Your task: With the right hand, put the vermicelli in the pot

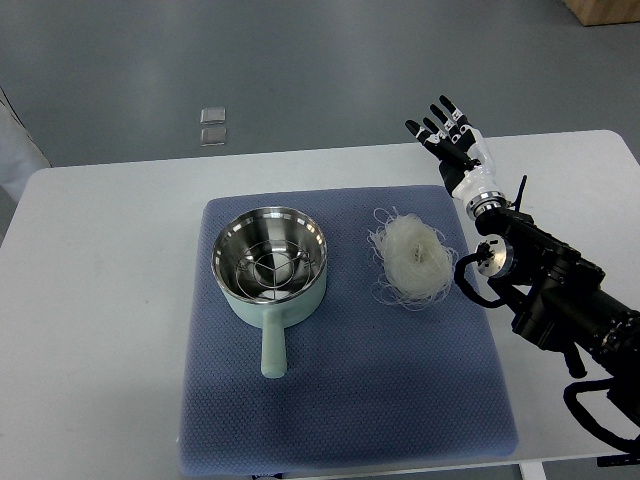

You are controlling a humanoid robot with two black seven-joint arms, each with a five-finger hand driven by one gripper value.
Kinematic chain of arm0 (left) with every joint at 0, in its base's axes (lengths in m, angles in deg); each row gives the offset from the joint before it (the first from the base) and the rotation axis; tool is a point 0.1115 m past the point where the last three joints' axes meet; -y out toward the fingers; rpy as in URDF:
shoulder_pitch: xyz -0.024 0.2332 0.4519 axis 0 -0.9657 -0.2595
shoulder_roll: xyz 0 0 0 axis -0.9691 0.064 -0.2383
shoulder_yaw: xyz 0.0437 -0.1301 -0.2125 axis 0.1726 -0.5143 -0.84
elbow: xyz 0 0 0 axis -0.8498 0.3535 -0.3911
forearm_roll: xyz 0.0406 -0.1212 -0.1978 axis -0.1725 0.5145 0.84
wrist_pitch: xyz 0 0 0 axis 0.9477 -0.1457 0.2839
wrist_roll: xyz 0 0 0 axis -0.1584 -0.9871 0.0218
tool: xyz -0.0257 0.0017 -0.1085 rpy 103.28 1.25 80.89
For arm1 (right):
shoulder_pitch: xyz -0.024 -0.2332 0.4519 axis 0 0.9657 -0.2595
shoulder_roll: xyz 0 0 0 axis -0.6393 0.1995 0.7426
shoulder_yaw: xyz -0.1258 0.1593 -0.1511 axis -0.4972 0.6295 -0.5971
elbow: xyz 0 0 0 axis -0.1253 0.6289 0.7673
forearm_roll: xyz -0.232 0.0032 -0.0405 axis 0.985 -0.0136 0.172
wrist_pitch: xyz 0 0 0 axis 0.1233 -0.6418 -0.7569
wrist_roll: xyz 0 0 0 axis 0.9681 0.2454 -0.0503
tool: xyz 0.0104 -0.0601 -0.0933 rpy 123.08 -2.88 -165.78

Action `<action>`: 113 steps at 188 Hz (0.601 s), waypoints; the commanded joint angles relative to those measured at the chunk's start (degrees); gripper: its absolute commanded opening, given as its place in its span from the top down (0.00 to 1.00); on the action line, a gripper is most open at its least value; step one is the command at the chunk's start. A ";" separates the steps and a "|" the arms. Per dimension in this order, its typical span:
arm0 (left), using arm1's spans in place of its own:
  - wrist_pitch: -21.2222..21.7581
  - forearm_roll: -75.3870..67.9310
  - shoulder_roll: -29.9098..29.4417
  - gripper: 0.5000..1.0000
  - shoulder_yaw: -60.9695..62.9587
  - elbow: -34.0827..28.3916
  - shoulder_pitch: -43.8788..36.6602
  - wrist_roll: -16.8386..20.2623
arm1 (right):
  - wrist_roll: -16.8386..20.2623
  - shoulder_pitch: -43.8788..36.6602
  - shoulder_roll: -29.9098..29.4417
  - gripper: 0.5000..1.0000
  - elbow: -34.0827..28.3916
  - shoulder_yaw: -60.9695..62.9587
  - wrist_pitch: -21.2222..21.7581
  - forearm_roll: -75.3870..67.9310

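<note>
Early in the task, with nothing yet picked up: right hand point(448, 130) raised over the table's point(100, 300) far right side, fingers spread wide and holding nothing, arm entering from the right edge. Vermicelli point(409, 255) lying as a loose pale nest on the blue mat point(350, 400), just beside the pot point(269, 262) and to its right, not touching it. Pot standing upright on the same mat, mint-green outside, steel inside with a wire rack at the bottom, handle pointing toward the robot. Next move, by judgement: bringing the hand down and inward over the nest, closing the fingers around the bundle, then carrying it left above the rim. Likely trouble from stray strands slipping free or trailing on the mat. No left arm in view. No brand, label or readable writing anywhere.
</note>
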 commanded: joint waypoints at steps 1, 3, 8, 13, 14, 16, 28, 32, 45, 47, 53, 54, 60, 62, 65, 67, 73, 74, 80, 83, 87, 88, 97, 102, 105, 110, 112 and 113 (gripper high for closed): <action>0.03 -0.01 0.00 0.00 0.06 0.00 0.08 0.00 | 0.00 -0.13 0.00 0.14 -0.04 0.12 0.00 0.00; 0.03 -0.01 0.00 0.00 0.06 0.00 0.08 0.00 | 0.00 -0.13 0.00 0.14 -0.04 0.12 0.00 0.00; 0.03 -0.01 0.00 0.00 0.06 0.00 0.08 0.00 | 0.00 -0.13 0.00 0.14 0.05 0.12 0.00 0.00; 0.03 -0.01 0.00 0.00 0.06 0.00 0.08 0.00 | 0.00 -0.13 0.00 0.14 -0.04 0.12 0.00 0.00; 0.03 -0.01 0.00 0.00 0.06 0.00 0.08 0.00 | 0.00 -0.13 0.00 0.14 -0.04 0.12 0.00 0.00; -0.05 -0.01 0.00 0.00 0.06 0.00 0.08 0.00 | 0.00 -0.22 0.00 0.14 -0.04 0.12 0.00 0.00; 0.03 -0.01 0.00 0.00 0.06 0.00 0.08 0.00 | 0.00 -0.22 0.00 0.14 -0.04 0.03 0.00 0.00; 0.03 -0.01 0.00 0.00 0.06 0.00 0.08 0.00 | 0.00 -0.22 0.00 0.14 -0.04 0.03 0.00 0.00; -0.05 -0.01 0.00 0.00 0.06 0.00 0.08 0.00 | 0.00 -0.31 0.00 0.14 -0.04 0.03 0.00 0.00; 0.03 -0.01 0.00 0.00 0.06 0.00 0.08 0.00 | 0.00 -0.31 0.00 0.14 -0.04 0.03 0.00 0.00; -0.05 -0.01 0.00 0.00 0.06 0.00 0.08 0.00 | 0.00 -0.39 0.00 0.14 0.05 0.12 0.00 0.00; 0.03 -0.01 0.00 0.00 0.06 0.00 0.08 0.00 | 0.00 -0.39 0.00 0.14 -0.04 0.12 0.00 0.00; -0.05 -0.01 0.00 0.00 0.06 0.00 0.08 0.00 | 0.00 -0.48 0.00 0.14 -0.04 0.12 0.00 0.00; 0.03 -0.01 0.00 0.00 0.06 0.00 0.08 0.00 | 0.00 -0.48 0.00 0.14 -0.04 0.12 0.00 0.00; 0.03 -0.01 0.00 0.00 0.06 0.00 0.08 0.00 | 0.00 -0.48 0.00 0.14 -0.04 0.03 0.00 0.00; -0.05 -0.01 0.00 0.00 0.06 0.00 0.08 0.00 | 0.00 -0.48 0.00 0.14 -0.04 0.03 0.00 0.00; -0.05 -0.01 0.00 0.00 0.06 0.00 0.08 0.00 | 0.00 -0.48 0.00 0.14 -0.13 0.03 0.00 0.00; -0.05 -0.01 0.00 0.00 0.06 0.00 0.08 0.00 | 0.00 -0.48 0.00 0.14 -0.13 0.03 0.00 0.00; -0.05 -0.01 0.00 0.00 0.06 0.00 0.08 0.00 | 0.00 -0.48 0.00 0.14 -0.04 0.03 0.00 0.00; -0.05 -0.01 0.00 0.00 0.06 0.00 0.08 0.00 | 0.00 -0.48 0.00 0.14 -0.04 -0.06 0.00 0.00; 0.03 -0.01 0.00 0.00 0.06 0.00 0.08 0.00 | 0.00 -0.48 0.00 0.14 -0.04 0.03 0.00 0.00; 0.03 -0.01 0.00 0.00 0.06 0.00 0.08 0.00 | 0.00 -0.48 0.00 0.14 -0.04 0.03 0.00 0.00; -0.05 -0.01 0.00 0.00 0.06 0.00 0.08 0.00 | 0.00 -0.57 0.00 0.14 -0.04 -0.06 0.00 0.00; -0.05 -0.01 0.00 0.00 0.06 0.00 0.08 0.00 | 0.00 -0.57 0.00 0.14 -0.04 -0.06 0.00 0.09; -0.05 -0.01 0.00 0.00 0.06 0.00 0.08 0.00 | 0.00 -0.66 0.00 0.14 -0.04 -0.06 0.00 0.09; -0.05 -0.01 0.00 0.00 0.06 0.00 0.08 0.00 | 0.00 -0.66 0.00 0.14 -0.04 -0.06 0.00 0.09; -0.05 -0.01 0.00 0.00 0.06 0.00 0.08 0.00 | 0.00 -0.74 0.00 0.14 -0.04 -0.06 0.00 0.09; -0.05 -0.01 0.00 0.00 0.06 0.00 0.08 0.00 | 0.00 -0.74 0.00 0.14 -0.13 -0.14 0.00 0.00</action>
